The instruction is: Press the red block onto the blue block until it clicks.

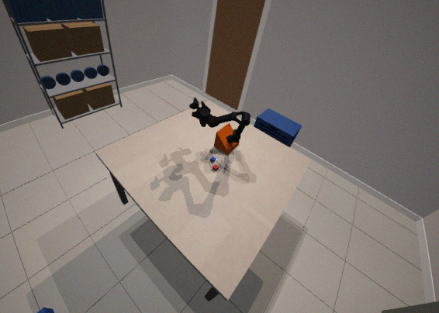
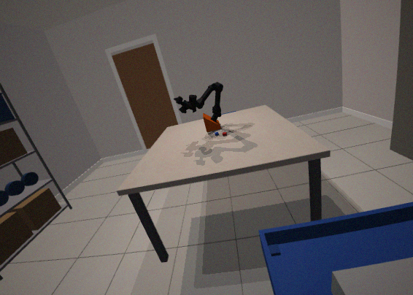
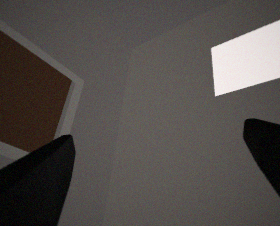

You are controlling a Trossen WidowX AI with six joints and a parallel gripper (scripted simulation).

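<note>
Overall, brown boxes (image 1: 48,44) (image 2: 40,212) on a rack (image 1: 110,51) (image 2: 36,151).

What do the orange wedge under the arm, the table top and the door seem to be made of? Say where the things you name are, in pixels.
Orange wedge (image 1: 223,140) (image 2: 210,124): perhaps painted metal or plastic; even colour, flat faces, crisp edges.
Table top (image 1: 248,209) (image 2: 219,157): possibly laminate or pale wood, matt; faint mottling, no sharp reflections.
Door (image 1: 237,42) (image 2: 140,91) (image 3: 30,95): maybe wood, dull; plain brown, no clear grain.
</note>
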